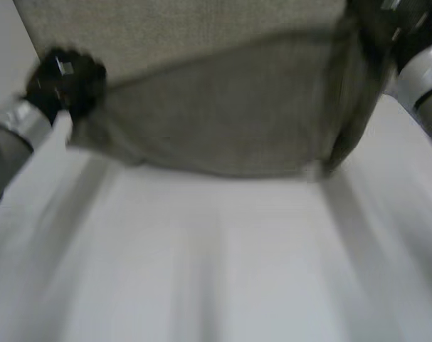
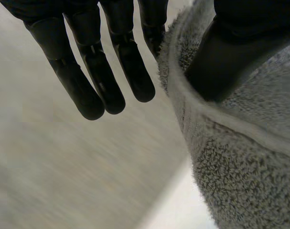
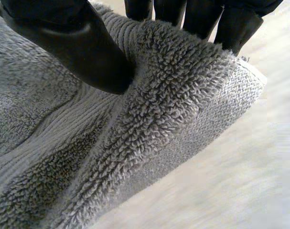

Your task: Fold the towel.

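I saw the flat white table (image 1: 216, 271) spread wide below me. The big fluffy grey cloth towel (image 1: 223, 121) was over the far part of it, held up and stretched from left to right between the two hands. The grey left arm (image 1: 16, 125) came in at the left and the grey right arm (image 1: 423, 71) at the right. The black left hand (image 1: 62, 82) pinched the towel's left edge. Its thumb (image 2: 230, 57) pressed on the hem, and most of its fingers (image 2: 82, 90) were straight beside the cloth. The black right hand (image 1: 397, 28) was clamped on the towel near its right corner, with the thumb (image 3: 82, 43) on one side and the fingers (image 3: 230, 24) behind.
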{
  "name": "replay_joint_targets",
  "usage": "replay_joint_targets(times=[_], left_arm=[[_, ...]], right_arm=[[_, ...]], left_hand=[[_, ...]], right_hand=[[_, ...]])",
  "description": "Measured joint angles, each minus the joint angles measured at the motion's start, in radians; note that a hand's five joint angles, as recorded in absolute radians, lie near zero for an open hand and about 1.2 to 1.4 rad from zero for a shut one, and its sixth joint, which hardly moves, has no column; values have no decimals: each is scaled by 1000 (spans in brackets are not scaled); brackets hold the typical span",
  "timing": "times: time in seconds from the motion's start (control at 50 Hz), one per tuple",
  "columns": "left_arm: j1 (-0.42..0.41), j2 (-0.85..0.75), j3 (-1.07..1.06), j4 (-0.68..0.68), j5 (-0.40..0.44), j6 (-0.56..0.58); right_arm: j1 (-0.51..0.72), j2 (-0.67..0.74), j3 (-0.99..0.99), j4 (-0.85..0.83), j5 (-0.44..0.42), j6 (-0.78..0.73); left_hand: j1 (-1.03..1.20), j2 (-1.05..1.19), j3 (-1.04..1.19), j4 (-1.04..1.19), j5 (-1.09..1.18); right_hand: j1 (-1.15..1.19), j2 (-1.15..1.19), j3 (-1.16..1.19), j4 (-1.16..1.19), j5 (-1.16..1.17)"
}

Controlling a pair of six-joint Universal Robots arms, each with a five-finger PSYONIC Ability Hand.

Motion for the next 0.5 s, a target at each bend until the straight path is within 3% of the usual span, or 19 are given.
replay_joint_targets(times=[0.12,0.24,0.38,0.5], left_arm=[[-10,10,207,61,-86,-192],[-4,15,241,68,-96,-349],[4,30,57,63,-53,-364],[59,70,-203,70,60,-305]], right_arm=[[-2,-80,-30,-115,88,106],[0,-75,-62,26,76,115],[3,-12,-33,204,-31,97],[-4,34,105,297,-138,20]], left_hand=[[0,2,0,0,1],[0,2,0,0,1],[0,2,1,0,1],[0,2,1,0,1]], right_hand=[[0,6,1,4,0],[0,8,4,4,0],[0,8,5,4,0],[0,8,5,4,0]])
